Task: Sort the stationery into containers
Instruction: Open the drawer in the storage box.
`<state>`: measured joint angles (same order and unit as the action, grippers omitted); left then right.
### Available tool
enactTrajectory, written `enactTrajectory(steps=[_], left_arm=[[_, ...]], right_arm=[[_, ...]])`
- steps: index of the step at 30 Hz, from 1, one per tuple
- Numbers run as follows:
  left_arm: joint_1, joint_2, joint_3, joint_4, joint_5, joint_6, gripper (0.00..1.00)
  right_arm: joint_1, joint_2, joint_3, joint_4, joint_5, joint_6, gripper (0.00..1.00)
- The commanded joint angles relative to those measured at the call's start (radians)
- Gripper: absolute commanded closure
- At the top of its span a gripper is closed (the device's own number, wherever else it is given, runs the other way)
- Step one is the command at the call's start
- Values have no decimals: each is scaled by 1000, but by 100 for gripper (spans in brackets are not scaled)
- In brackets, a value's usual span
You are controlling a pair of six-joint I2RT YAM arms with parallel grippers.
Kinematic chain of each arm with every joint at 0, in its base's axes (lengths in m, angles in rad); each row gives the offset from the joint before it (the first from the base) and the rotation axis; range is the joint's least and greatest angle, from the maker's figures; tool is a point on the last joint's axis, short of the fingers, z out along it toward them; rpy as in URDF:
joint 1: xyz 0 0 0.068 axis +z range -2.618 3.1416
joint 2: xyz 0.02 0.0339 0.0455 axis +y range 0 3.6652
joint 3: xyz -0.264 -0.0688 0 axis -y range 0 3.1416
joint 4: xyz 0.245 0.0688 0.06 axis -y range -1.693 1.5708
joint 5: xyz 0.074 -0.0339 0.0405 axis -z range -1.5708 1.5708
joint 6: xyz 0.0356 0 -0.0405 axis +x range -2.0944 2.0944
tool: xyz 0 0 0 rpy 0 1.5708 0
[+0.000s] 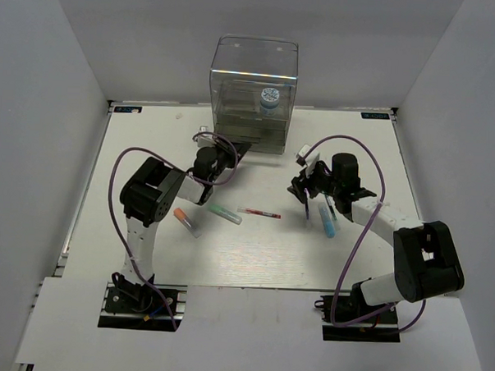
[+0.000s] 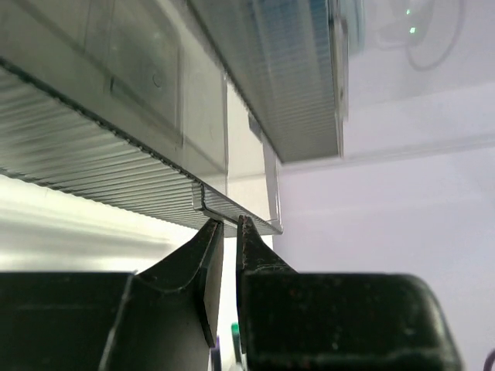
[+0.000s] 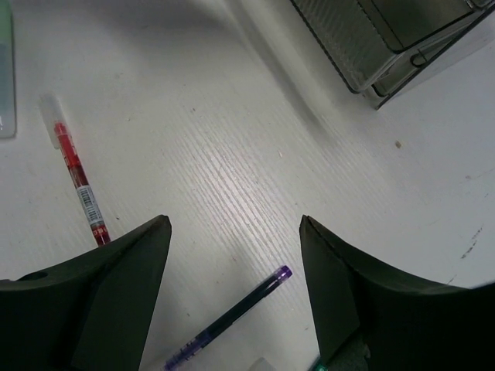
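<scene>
White grained table [image 1: 269,256] bears a ribbed clear plastic cabinet [image 1: 252,75].

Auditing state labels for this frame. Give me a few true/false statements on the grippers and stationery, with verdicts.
1. The left gripper is pinched on a clear drawer lip. True.
2. The right gripper holds the red pen. False: it is open and empty, and the pen lies on the table.
3. The blue-white roll sits inside the cabinet. True.
4. The orange-capped marker is already in a drawer. False: it lies on the table beside the left arm.
</scene>
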<state>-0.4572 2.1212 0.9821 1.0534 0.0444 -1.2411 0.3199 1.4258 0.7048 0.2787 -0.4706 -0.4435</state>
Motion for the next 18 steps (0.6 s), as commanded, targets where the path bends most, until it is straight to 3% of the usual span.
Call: enactTrajectory(steps=[1,8,11,12,15,18], left_arm=[[-18,-89,-60,-15,20,40,100],[-18,-118,-83,-55,20,60,100],[-18,-118,-56,-84,20,60,77],[-18,-118,-46,-84,20,60,61],[-18,-163,-46,-111,8,60,36],[-18,-205,-79,-133,8,60,26]], right_arm=[[-5,-15,7,-29,26,54,26],[-4,-8,50,-90,174,138,30],[-5,1,65,-124,220,167,36],[-7,2,80,-151,240,172,37],[-13,8,96,-200,270,177,48],[-18,18,107,-254,283,178,61]])
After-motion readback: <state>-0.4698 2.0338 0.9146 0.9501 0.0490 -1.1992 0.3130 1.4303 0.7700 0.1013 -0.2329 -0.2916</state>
